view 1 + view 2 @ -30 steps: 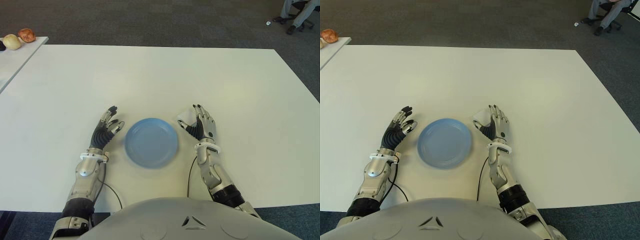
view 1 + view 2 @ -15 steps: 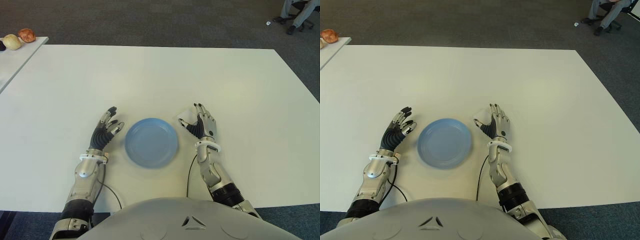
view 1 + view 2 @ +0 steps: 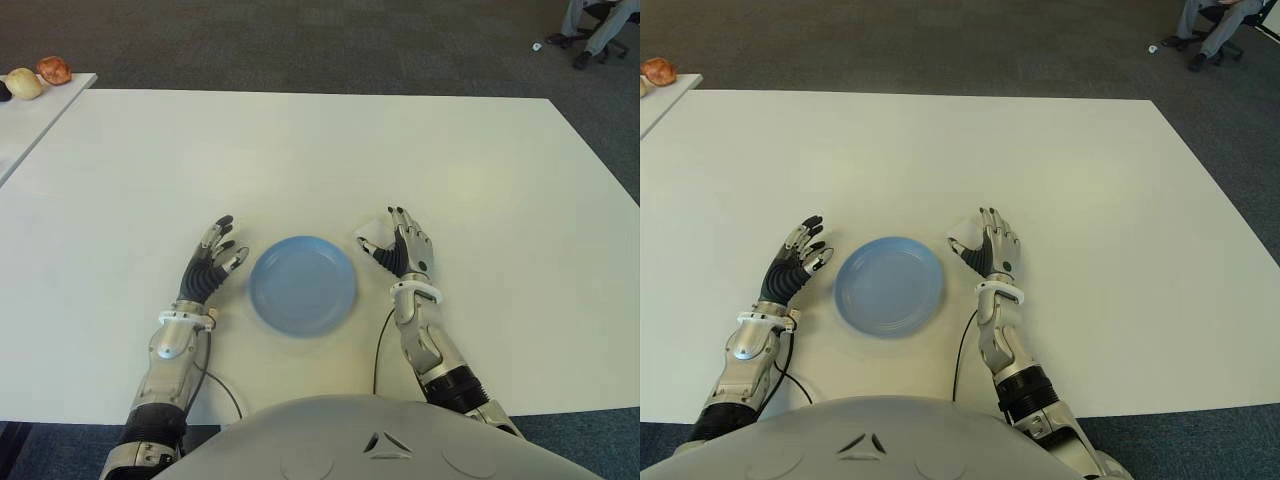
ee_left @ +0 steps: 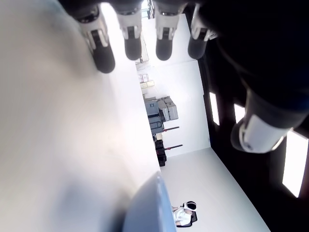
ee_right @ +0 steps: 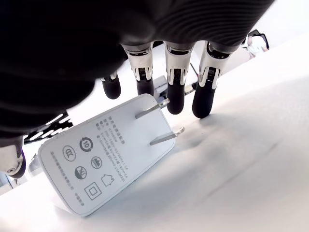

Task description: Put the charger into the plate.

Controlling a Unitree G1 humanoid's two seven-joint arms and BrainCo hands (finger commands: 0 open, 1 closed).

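The charger (image 5: 104,159) lies on my table (image 3: 300,150), under my right hand's (image 3: 405,250) open fingers (image 5: 176,92). The plate (image 3: 302,284) is empty. My left hand (image 3: 212,262) hovers open beside it.

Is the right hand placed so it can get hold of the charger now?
Probably yes: the right hand is at the charger, which lies on the table, fingers spread over it, nothing between.

Wide white bench (image 3: 300,150). Lying on it: a blue plate (image 3: 302,285) between the left hand (image 3: 210,265) and the right hand (image 3: 405,252), and a white charger (image 5: 104,153) just beside the right hand's fingers (image 5: 175,94), prongs toward them, away from the plate.
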